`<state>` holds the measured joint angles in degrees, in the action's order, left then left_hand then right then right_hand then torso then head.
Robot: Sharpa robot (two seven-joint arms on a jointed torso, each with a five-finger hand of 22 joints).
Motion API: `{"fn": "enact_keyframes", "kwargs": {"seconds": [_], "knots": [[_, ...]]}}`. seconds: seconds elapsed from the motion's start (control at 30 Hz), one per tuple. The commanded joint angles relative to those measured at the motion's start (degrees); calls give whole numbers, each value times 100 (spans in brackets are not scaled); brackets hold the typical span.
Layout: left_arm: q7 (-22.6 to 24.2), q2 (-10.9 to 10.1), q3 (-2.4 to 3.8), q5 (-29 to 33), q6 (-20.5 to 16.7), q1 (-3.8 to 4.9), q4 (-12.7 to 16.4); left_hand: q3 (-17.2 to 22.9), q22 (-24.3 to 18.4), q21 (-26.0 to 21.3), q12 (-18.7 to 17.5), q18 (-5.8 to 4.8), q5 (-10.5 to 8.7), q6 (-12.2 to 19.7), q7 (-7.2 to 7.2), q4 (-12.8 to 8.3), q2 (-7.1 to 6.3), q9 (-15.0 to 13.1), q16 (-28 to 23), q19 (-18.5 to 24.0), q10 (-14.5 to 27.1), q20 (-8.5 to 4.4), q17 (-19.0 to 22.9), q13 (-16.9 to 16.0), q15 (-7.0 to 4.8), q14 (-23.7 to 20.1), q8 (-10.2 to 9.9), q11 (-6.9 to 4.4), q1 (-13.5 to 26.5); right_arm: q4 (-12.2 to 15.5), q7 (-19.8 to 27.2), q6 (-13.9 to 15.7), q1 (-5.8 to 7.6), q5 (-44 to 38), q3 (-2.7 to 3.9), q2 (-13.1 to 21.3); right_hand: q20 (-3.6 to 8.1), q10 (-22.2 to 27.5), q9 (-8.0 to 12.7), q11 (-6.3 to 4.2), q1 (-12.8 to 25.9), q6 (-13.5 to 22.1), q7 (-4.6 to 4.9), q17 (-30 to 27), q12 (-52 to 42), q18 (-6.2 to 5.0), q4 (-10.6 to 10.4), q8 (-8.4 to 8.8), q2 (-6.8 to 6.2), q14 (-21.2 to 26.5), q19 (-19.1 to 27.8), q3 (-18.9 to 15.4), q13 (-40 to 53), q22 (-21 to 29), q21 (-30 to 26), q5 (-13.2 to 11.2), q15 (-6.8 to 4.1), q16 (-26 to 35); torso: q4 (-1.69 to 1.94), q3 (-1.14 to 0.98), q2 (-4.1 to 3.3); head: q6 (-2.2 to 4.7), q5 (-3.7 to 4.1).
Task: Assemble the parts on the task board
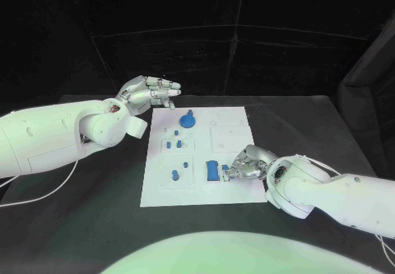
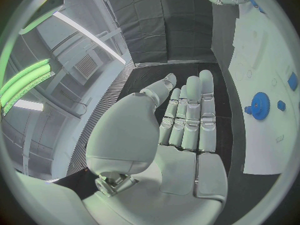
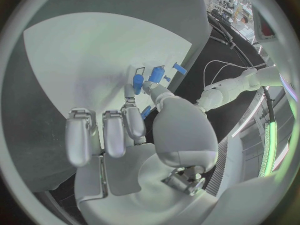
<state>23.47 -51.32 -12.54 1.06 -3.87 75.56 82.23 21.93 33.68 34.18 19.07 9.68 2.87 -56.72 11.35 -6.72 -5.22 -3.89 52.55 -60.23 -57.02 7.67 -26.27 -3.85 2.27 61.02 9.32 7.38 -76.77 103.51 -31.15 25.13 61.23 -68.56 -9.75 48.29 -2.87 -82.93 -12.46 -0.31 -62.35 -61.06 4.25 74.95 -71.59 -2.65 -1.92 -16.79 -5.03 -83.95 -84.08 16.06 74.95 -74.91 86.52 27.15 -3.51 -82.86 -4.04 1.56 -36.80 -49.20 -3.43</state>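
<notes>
The white task board (image 1: pixel 238 191) lies mid-table. At its far end stands a blue gear (image 1: pixel 188 120), seen also as the gear (image 2: pixel 259 105) on the board (image 2: pixel 265 150). Small blue parts (image 1: pixel 176 173) sit along the board's left half, and a blue rectangular part (image 1: pixel 212 170) sits near its middle. My right hand (image 1: pixel 248 162) is held above the board, thumb and a finger pinching a small blue part (image 1: pixel 225 170); the same part (image 3: pixel 145 112) shows between that hand's fingers (image 3: pixel 129 116). My left hand (image 1: pixel 151 91) hovers beyond the board's far left corner, fingers straight, palm (image 2: pixel 181 160) bare.
The black table (image 1: pixel 91 228) surrounds the board. White cables (image 1: pixel 49 191) trail off my left arm at the table's left side. A dark curtain closes off the back. Bare recesses (image 1: pixel 230 138) mark the board's right half.
</notes>
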Motion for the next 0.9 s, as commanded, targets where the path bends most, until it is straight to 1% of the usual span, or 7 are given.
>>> {"fn": "enact_keyframes", "kwargs": {"seconds": [0.03,0.27,0.33,0.67,0.77,0.83,0.9], "knots": [[16,7,5,19,70,8,9,-32,-10,-34,23,75,-5,28,9,0,55,4,-35,10,32,44,7,5,33,-7,30,7,-2,-12,-88,-175,8,38,2,-14,33,-43,-10,-10,72,-45,-14,14,-41,101,-39,-29,8,-353,-158,-2,82,-856,34,-34,-54,-30,4,3,1,-2,-4],[10,6,5,19,75,8,9,-32,-10,-34,23,75,-5,28,9,0,55,4,-35,10,32,44,7,5,33,-7,30,7,-2,-50,-136,-266,8,-19,2,-59,40,-53,-18,-18,83,-74,-25,8,-53,102,-48,-29,14,-352,-161,-7,94,-861,36,-50,-61,-27,-2,0,-3,-4,-9],[10,6,5,19,75,8,9,-32,-10,-34,23,75,-5,28,9,0,55,4,-35,10,32,44,7,5,33,-7,30,7,-2,-63,-149,-260,8,-34,2,-69,40,-53,-18,-18,83,-74,-25,9,-54,101,-48,-29,14,-352,-160,-7,95,-860,36,-50,-62,-27,-1,4,-3,-9,0],[1,2,5,19,78,9,14,-32,-10,-34,23,75,-5,28,9,0,55,4,-35,10,32,44,7,5,33,-7,30,7,-2,-71,-104,-169,8,-88,2,-110,55,-66,-39,-30,146,-127,-40,10,-64,102,-95,-18,11,-350,-162,-51,115,-864,38,-120,-75,-28,-4,0,-5,-20,4],[-6,1,5,19,84,9,14,-54,-20,-44,27,75,-5,35,9,-1,68,3,-33,13,42,47,22,5,36,-12,35,9,3,-62,-74,-150,8,-95,2,-111,62,-74,-59,-33,274,-158,-44,16,-65,104,-197,-7,23,-351,-164,-123,125,-868,39,-146,-78,-31,-4,0,0,-25,1],[-11,1,5,19,88,9,14,-54,-20,-44,27,75,-5,35,9,-1,68,3,-33,13,42,47,22,5,36,-12,35,9,3,-57,-48,-142,8,-97,2,-110,64,-82,-75,-29,463,-185,-43,26,-68,104,-333,2,6,-352,-164,-245,133,-870,40,-67,-76,-36,-4,0,-1,-26,3],[-17,0,5,19,94,9,13,-54,-20,-44,27,75,-5,35,9,-1,68,3,-33,13,42,47,22,5,36,-12,35,9,3,-54,-2,-127,8,-99,2,-108,68,-96,-100,-40,672,-223,-58,44,-83,105,-475,5,-75,-354,-167,-459,153,-876,42,-51,-81,-44,-4,1,0,-25,6]]}}
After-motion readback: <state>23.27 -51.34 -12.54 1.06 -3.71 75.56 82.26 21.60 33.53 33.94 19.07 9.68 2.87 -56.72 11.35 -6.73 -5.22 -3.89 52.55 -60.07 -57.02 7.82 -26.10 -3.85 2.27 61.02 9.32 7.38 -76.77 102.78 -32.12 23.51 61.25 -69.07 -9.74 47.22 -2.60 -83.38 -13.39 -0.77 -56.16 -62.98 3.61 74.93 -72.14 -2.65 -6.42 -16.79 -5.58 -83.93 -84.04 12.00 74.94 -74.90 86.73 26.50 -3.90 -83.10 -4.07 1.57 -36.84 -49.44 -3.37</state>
